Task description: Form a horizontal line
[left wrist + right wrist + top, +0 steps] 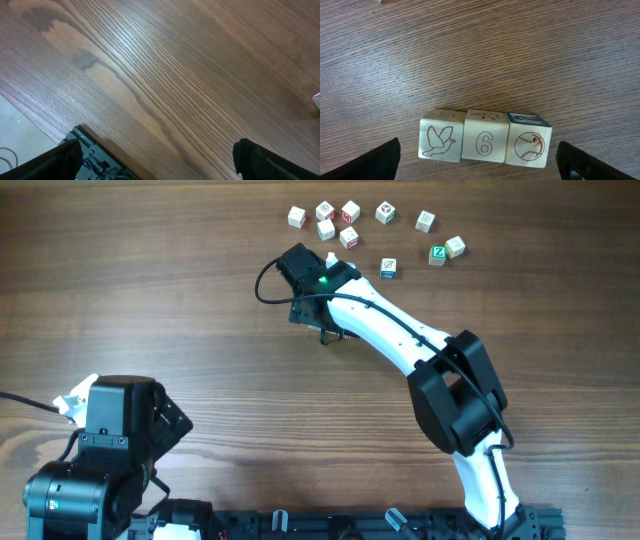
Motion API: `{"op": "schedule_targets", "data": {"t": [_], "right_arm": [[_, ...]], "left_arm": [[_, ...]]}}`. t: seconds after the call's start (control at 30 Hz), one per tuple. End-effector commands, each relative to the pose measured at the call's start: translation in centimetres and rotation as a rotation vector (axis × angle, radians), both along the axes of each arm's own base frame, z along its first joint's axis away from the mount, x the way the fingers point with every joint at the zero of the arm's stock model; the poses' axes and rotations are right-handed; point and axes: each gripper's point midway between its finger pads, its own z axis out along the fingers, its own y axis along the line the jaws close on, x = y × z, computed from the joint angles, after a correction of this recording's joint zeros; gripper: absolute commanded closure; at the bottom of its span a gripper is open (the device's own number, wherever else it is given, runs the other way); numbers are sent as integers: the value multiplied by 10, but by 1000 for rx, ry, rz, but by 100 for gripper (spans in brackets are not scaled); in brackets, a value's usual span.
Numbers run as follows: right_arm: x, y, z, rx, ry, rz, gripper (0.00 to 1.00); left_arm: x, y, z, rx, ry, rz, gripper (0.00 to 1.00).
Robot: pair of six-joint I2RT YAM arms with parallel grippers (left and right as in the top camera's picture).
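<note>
Right wrist view: the row (485, 142) of three cubes looks done, touching and straight; right claw (480, 170) gapes wide over it.

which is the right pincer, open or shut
Open: the right pincer fingers stand wide apart, flanking the cube row.
</note>
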Motion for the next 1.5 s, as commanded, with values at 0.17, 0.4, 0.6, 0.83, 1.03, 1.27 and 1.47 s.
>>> {"op": "schedule_targets", "data": {"t": [0.17,0.4,0.6,0.83,1.03,1.27,1.47], "right_arm": [[-2,-13,-35,-76,33,-51,1],[-1,-13,-33,-113,44,65,1],[3,-10,-32,-153,37,222,1],[7,-12,-31,-152,31,221,1],[16,-29,-32,-135,47,180,1],[13,-23,-34,-116,69,241,1],[11,-23,-35,-139,82,312,0]], "left_arm": [[-1,2,0,-2,-6,23,0],[-1,2,0,-2,-5,23,0],[-1,2,0,-2,-5,23,0],[-1,2,0,-2,-6,23,0],[-1,2,0,-2,-6,23,0],[-1,2,0,-2,-6,23,0],[-1,2,0,-2,-6,23,0]]}}
